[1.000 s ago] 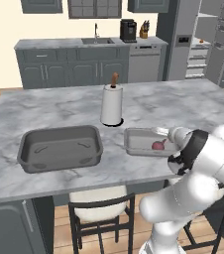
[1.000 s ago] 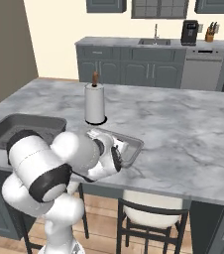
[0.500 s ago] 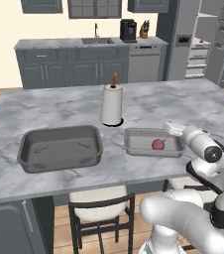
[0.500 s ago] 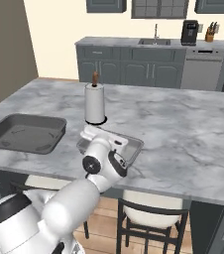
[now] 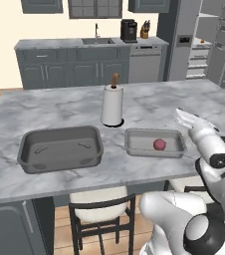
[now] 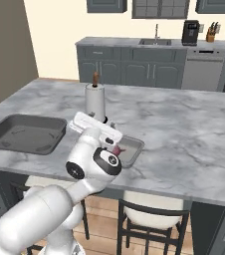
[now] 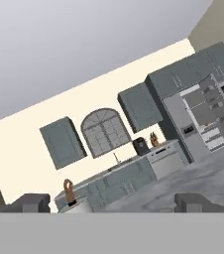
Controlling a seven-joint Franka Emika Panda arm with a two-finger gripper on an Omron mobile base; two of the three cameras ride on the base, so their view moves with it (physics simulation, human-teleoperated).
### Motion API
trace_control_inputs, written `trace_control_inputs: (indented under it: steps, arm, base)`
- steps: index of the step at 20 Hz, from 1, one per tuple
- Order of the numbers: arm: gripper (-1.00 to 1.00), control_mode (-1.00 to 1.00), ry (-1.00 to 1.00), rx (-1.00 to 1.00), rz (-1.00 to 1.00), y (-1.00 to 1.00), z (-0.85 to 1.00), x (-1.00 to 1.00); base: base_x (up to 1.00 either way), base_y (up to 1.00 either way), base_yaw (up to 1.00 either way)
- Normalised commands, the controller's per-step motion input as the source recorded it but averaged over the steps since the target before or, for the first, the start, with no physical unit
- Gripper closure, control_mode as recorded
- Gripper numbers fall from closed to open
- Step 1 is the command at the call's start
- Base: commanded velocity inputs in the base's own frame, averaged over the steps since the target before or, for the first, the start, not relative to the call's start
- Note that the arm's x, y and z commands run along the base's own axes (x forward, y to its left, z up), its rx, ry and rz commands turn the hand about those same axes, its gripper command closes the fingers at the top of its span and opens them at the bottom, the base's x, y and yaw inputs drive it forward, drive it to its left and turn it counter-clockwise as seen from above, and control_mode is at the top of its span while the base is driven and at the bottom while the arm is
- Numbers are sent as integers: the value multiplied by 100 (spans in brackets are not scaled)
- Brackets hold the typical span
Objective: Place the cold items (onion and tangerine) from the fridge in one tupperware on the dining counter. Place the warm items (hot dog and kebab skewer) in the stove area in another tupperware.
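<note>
Marble tabletop: small red round onion, probably firm, slick; grip across middle. End effector wide, empty.

Red onion in small tupperware, large tupperware empty

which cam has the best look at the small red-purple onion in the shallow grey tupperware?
Left base view: the small red-purple onion lies unobstructed in the shallow grey tupperware. In the right base view the white arm covers most of it, leaving a sliver. The hand view points up at the far cabinets.
</note>
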Motion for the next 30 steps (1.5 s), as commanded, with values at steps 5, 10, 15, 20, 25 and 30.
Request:
trace_control_inputs:
  steps: [5,10,15,20,25,30]
  arm:
    - [-100,-100,-56,42,0,63,95,0]
    - [-100,-100,-38,69,0,61,28,-15]
    - [-100,-100,66,87,0,7,31,-22]
    - [-100,-100,100,12,-32,-64,-22,-9]
    - [-100,-100,100,-18,-37,-9,-44,10]
    - [-100,100,40,-4,-13,0,-22,24]
  base:
    - [0,0,0]
    - [0,0,0]
    - [0,0,0]
    - [0,0,0]
    - [0,0,0]
    - [5,-20,-12]
